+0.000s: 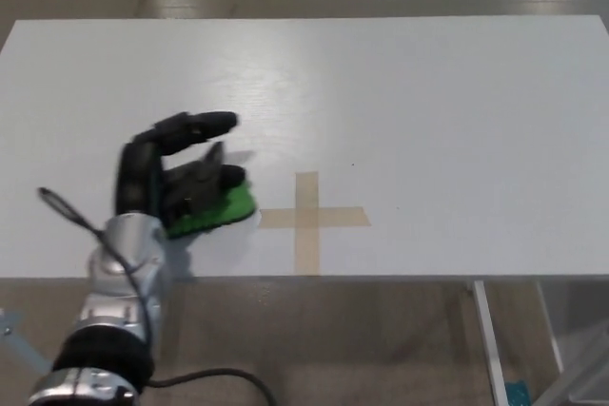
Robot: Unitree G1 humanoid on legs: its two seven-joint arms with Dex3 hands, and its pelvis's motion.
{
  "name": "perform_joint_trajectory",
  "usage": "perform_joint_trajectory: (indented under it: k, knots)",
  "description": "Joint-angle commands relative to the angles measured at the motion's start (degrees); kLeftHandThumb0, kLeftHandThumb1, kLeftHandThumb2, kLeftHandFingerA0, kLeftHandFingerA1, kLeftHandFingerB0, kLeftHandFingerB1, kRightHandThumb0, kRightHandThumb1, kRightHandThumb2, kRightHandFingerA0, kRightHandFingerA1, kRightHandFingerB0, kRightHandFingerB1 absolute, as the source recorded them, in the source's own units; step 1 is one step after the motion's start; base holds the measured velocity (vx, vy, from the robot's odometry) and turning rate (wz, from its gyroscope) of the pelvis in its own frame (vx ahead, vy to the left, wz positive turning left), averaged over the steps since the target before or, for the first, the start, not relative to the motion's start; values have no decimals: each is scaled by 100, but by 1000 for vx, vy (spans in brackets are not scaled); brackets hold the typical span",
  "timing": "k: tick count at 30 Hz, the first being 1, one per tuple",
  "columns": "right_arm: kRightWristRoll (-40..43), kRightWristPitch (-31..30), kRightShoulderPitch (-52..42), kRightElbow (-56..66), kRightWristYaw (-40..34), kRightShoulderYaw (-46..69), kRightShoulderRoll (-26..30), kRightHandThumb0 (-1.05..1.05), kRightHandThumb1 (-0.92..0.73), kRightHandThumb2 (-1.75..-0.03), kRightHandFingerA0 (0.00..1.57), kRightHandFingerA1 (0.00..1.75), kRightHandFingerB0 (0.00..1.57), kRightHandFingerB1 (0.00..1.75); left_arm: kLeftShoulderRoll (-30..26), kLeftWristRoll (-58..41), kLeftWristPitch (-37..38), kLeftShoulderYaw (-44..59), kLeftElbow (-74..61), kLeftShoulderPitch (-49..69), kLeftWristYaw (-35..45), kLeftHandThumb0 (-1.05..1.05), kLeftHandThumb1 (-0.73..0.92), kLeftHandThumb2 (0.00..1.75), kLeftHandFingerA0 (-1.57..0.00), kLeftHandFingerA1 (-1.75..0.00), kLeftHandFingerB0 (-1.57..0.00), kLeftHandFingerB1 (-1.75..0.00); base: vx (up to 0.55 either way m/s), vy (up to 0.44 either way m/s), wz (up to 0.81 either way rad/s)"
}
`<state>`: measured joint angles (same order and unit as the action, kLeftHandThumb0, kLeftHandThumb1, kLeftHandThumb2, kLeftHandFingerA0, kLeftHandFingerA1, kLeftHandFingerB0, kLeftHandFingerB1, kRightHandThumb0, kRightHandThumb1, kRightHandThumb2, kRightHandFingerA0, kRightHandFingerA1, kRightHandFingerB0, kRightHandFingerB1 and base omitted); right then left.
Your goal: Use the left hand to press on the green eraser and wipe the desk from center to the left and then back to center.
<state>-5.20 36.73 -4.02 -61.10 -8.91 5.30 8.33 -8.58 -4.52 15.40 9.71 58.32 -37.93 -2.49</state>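
The green eraser (pixel 221 208) lies flat on the white desk (pixel 400 102), left of a tan tape cross (pixel 309 218) near the front edge. My left hand (pixel 171 174) rests on top of the eraser, black fingers (pixel 195 124) spread and pointing right, pressing down on its left part. Only the eraser's right half shows past the fingers. My right hand is not in view.
The desk's front edge runs just below the hand and the tape cross. A black cable (pixel 71 213) loops off my silver left forearm (pixel 119 282). Floor and metal table legs (pixel 483 330) show under the front edge.
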Motion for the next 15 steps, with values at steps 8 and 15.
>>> perform_joint_trajectory:
  k: [8,15]
  knots:
    - [72,101,-12,-129,85,58,5,-44,-76,-63,67,54,59,40,-1063,-468,-353,720,664,300,698,-13,81,65,-102,-51,-92,-49,0,0,0]
    - [33,82,-60,-162,-43,56,-35,-44,-76,-63,66,54,59,39,-1343,-486,-298,866,980,274,804,-10,81,65,-101,-51,-94,-50,0,0,0]
